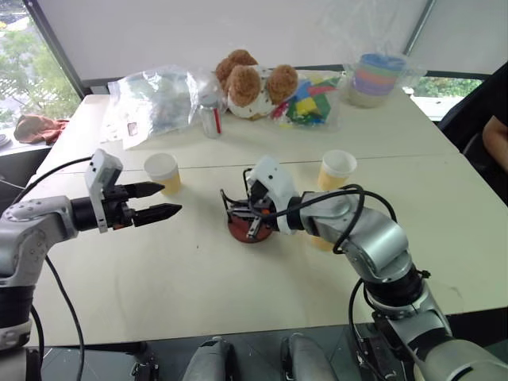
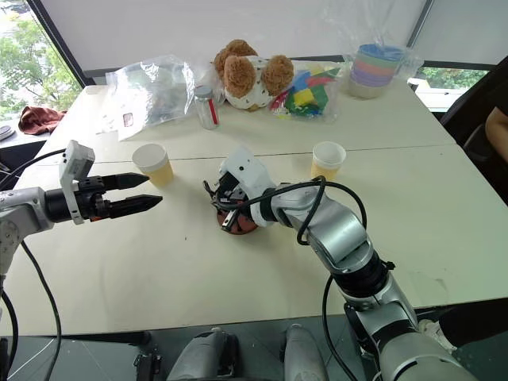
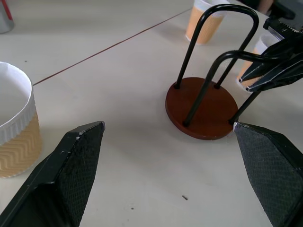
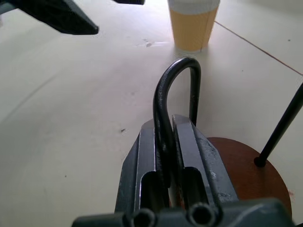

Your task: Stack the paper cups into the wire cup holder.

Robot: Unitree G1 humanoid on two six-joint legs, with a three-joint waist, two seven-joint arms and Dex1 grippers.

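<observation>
The wire cup holder (image 1: 250,232), a dark-red disc with black wire loops, stands mid-table. My right gripper (image 4: 168,127) is shut on one of its wire loops (image 4: 177,71), just below its bend. To the left my left gripper (image 1: 156,201) hovers open with nothing between its fingers (image 3: 71,170), pointing toward the holder. One yellow paper cup (image 1: 163,172) stands upright just beyond the left gripper. A second paper cup (image 1: 337,169) stands behind the right forearm. A third cup (image 1: 321,241) is mostly hidden under the right arm.
At the table's far side lie a clear plastic bag (image 1: 155,99), a small jar (image 1: 209,119), a teddy bear (image 1: 254,79), a bag of coloured pieces (image 1: 309,99) and a wrapped pastel cup stack (image 1: 377,78). A person's arm (image 1: 496,139) shows at the right edge.
</observation>
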